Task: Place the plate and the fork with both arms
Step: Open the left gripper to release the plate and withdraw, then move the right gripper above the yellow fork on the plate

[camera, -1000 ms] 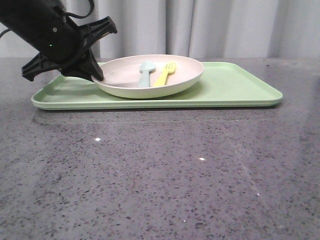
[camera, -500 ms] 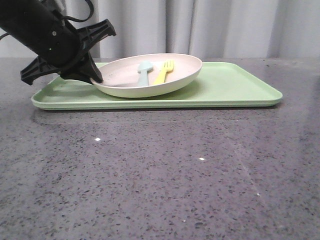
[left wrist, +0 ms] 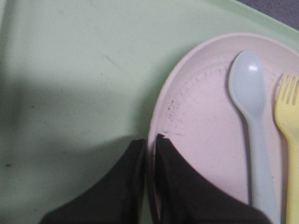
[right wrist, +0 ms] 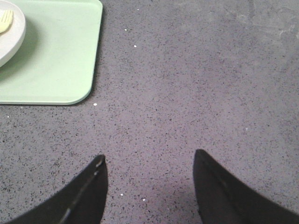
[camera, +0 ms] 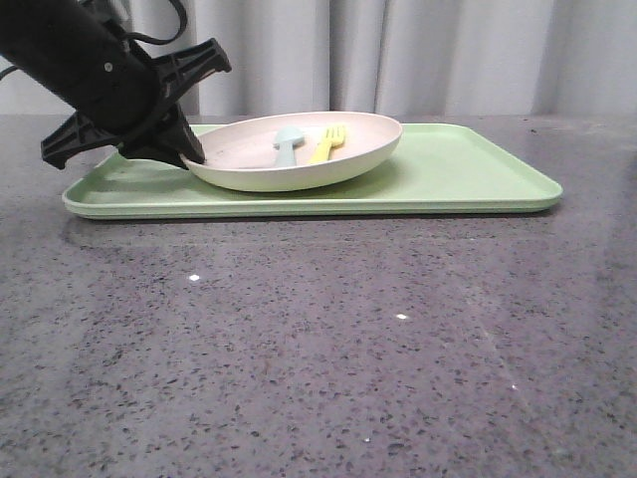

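Note:
The cream-pink plate (camera: 299, 159) rests on the light-green tray (camera: 458, 174), its right side lifted a little. Inside it lie a pale blue spoon (camera: 288, 141) and the yellow fork (camera: 328, 142). My left gripper (camera: 191, 154) is shut on the plate's left rim; in the left wrist view the gripper (left wrist: 150, 140) has one finger inside the plate (left wrist: 205, 121) and one outside, beside the spoon (left wrist: 252, 112) and fork (left wrist: 290, 121). My right gripper (right wrist: 149, 161) stands open over bare tabletop, away from the tray's corner (right wrist: 60, 56); the plate's edge (right wrist: 11, 39) shows there.
The tray sits at the back of the grey speckled table (camera: 318, 349), with a pale curtain (camera: 448, 50) behind. The right arm does not show in the front view.
The plate's left rim is still in my left gripper and the plate is still tilted a little. The left arm hardly moved.

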`<move>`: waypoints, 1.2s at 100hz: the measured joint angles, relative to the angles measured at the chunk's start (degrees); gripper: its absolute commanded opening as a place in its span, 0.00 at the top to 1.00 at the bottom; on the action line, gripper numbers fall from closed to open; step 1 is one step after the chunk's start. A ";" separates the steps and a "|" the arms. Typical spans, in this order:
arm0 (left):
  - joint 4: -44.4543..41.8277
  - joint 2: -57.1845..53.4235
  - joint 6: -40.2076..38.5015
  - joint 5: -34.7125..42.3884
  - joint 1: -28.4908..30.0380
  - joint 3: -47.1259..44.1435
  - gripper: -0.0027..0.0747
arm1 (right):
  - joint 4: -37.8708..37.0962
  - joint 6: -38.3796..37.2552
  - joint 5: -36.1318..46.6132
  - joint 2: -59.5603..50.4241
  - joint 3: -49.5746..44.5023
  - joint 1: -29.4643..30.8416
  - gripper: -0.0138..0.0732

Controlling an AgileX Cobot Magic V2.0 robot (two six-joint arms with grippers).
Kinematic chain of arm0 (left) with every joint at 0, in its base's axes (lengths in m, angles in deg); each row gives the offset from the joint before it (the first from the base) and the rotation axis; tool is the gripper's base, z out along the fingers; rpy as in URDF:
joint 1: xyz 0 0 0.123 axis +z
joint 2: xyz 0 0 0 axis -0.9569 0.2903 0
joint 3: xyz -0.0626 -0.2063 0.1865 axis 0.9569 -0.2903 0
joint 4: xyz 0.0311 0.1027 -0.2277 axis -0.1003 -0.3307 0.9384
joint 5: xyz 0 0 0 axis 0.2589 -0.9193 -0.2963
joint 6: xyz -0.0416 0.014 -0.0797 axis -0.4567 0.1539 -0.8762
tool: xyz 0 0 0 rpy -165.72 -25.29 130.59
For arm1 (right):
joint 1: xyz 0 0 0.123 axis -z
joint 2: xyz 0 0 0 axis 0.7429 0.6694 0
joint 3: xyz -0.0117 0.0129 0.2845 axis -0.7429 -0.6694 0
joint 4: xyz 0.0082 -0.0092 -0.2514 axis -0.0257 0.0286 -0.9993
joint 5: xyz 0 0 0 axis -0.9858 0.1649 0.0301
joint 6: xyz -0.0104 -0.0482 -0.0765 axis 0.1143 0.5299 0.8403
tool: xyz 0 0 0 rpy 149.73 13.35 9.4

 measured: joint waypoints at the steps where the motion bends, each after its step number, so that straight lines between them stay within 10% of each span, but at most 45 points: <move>1: 0.00 0.00 0.00 0.00 0.00 0.00 0.77 | 0.00 0.00 0.00 0.00 0.00 0.00 0.36; 43: 0.00 0.00 0.00 0.99 -0.12 0.25 0.35 | 0.00 0.00 0.12 0.00 0.00 0.00 0.36; 120: -16.47 -20.92 0.00 -7.78 7.87 -3.31 0.35 | 0.00 0.00 0.12 0.00 0.00 0.00 0.36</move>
